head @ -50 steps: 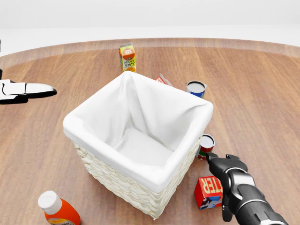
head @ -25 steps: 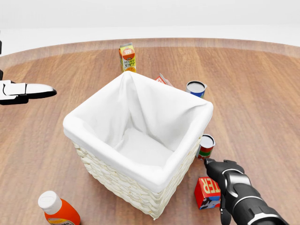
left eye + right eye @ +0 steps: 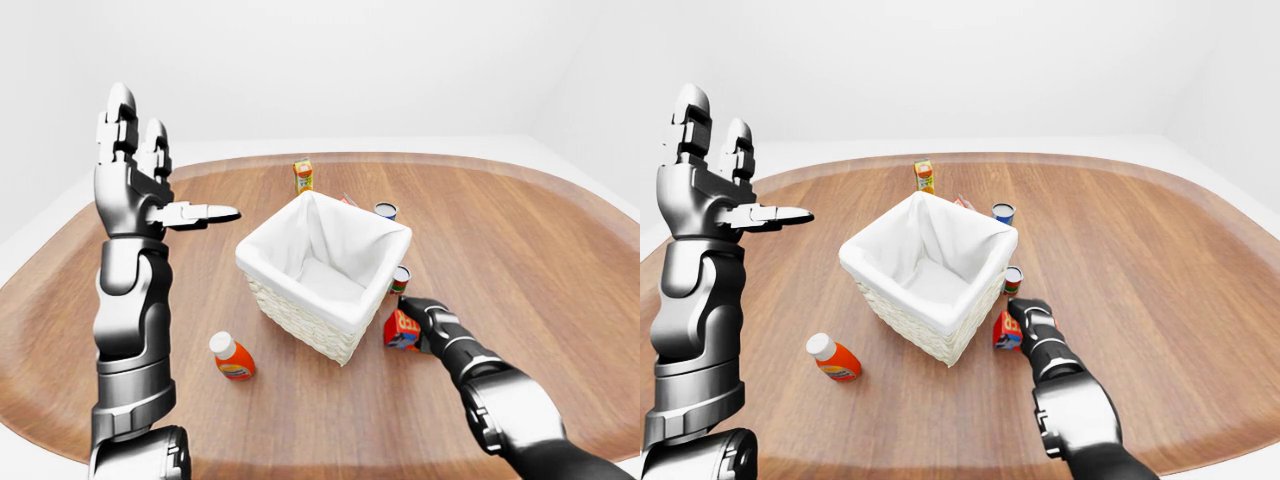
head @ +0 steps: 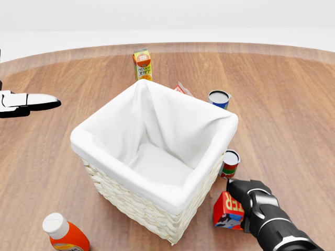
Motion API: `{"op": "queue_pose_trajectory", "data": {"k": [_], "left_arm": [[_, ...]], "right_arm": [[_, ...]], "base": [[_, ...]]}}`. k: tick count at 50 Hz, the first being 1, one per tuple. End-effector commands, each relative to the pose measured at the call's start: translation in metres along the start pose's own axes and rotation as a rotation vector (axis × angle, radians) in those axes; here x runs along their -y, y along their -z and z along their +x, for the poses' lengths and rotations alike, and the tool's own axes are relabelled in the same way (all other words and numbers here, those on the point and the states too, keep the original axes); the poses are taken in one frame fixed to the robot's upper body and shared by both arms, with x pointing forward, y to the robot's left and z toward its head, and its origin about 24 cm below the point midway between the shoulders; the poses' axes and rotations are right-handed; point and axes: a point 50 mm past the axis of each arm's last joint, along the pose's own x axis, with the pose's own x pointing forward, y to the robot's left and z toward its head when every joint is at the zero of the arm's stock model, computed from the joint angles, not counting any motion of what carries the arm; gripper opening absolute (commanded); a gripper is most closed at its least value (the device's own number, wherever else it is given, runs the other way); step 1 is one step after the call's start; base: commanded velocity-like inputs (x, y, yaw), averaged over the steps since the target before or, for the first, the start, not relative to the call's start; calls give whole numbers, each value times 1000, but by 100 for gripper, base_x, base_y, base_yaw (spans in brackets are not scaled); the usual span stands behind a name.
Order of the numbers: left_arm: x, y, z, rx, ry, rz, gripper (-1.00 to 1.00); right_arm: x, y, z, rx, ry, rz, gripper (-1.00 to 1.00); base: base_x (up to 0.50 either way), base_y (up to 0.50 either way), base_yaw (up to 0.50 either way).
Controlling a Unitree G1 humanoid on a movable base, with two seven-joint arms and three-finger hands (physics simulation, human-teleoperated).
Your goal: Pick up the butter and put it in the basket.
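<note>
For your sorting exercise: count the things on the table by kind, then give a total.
Basket: 1
Cans: 2
Juice carton: 1
Butter box: 1
Orange bottle: 1
Half-hidden packet behind the basket: 1
Total: 7

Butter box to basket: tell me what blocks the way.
The right hand is at the butter, which sits beside the basket. Only the basket's near wall stands between; its white-lined opening appears empty.
</note>
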Motion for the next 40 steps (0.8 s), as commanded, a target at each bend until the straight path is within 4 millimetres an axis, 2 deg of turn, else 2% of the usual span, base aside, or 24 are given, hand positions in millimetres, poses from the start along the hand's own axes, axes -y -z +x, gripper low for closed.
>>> {"op": "queue_pose_trajectory", "data": {"k": [1, 12, 26, 40], "left_arm": [[0, 2, 0, -10, -7, 0, 100], [-1, 1, 0, -2, -11, -1, 100], [-4, -3, -2, 10, -20, -4, 100], [-4, -4, -3, 14, -18, -6, 100]], "right_arm": [[12, -3, -1, 12, 61, 35, -100], [14, -1, -1, 12, 76, 56, -100], [9, 9, -1, -12, 30, -16, -100], [26, 23, -7, -22, 47, -83, -100]], "base": [[0, 0, 0], [0, 0, 0], [0, 0, 0], [0, 0, 0]]}}
